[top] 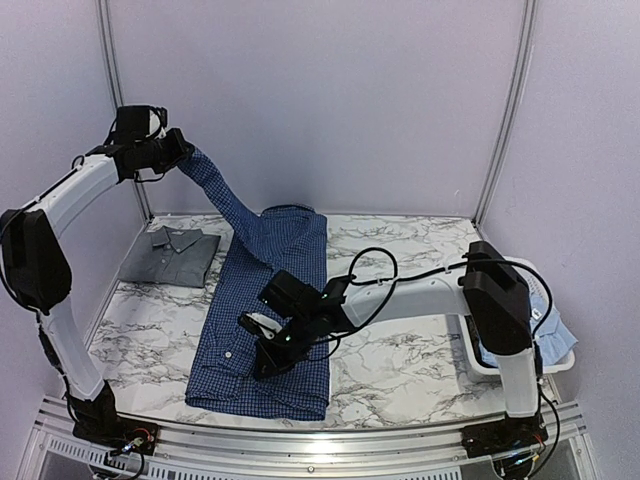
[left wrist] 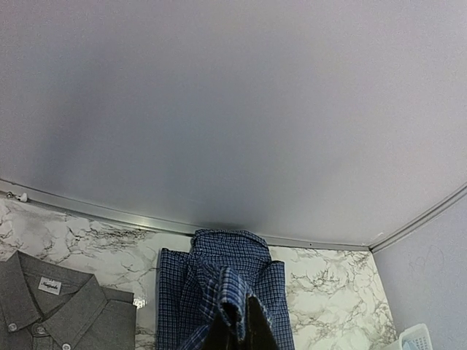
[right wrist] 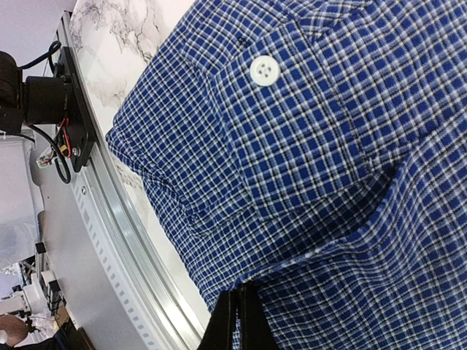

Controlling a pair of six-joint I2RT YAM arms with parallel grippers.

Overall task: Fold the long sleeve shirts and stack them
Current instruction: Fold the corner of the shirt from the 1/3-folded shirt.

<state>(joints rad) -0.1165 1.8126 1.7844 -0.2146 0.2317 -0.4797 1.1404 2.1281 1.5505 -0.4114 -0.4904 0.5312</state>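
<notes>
Three shirts in top view. Dark blue check shirt (top: 235,330) lies lengthwise at ctr of worktop (top: 400,370), collar end toward 12 o'clock, hem toward 6.

One sleeve (top: 225,195) is lifted off the cloth and stretched taut toward 10 o'clock, up to your left gripper (top: 188,152). That gripper hangs high over the far-left corner. Left wrist view: fingers (left wrist: 260,328) are pinched together w/ check cloth bunched between them, so it's clamped on the sleeve.

Your right gripper (top: 265,365) is down on the shirt body near the hem, at approx 6 o'clock of the garment. Its arm reaches in from 3 o'clock. Right wrist view: fingers (right wrist: 226,321) are together, nothing seen between them, tips at the check cloth. Can't tell whether they press or only touch. White button (right wrist: 264,71) shows further up that view.

Grey shirt (top: 175,255) is folded, collar up, at 9 o'clock on the worktop. It sits just beside the blue one, w/ a strip of marble between them.

Light blue shirt (top: 555,335) sits in white basket (top: 535,270) at the 3 o'clock edge, partly hidden behind the right arm.
</notes>
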